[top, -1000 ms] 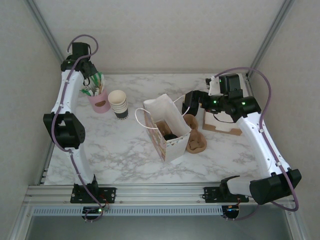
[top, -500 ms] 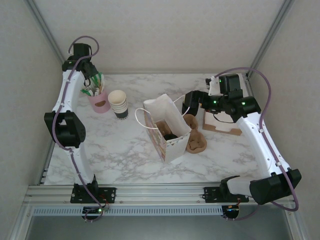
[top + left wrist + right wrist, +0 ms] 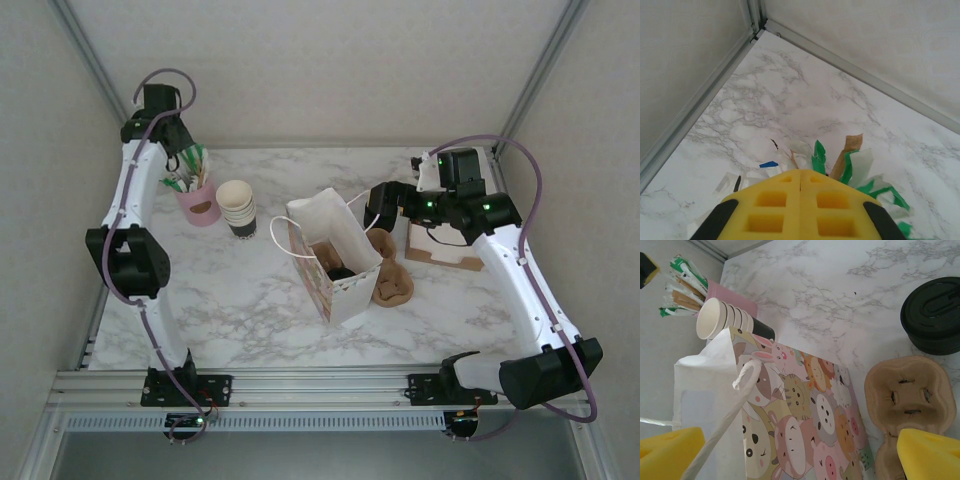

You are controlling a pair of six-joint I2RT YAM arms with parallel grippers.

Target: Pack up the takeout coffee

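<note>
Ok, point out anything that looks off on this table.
Nothing looks spilled or damaged. The one untidy spot is the brown pulp carrier, which lies askew beside the paper bag rather than squared up. The bag and the cup stack stand upright.

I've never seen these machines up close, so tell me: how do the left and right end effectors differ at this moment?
The left end effector is pinched shut; the right end effector gapes wide open. The left one hangs above the pink cup of packets at the table's far left; the right one is by the cartoon-printed paper bag, mid-table. Both have blocky yellow fingers.
</note>
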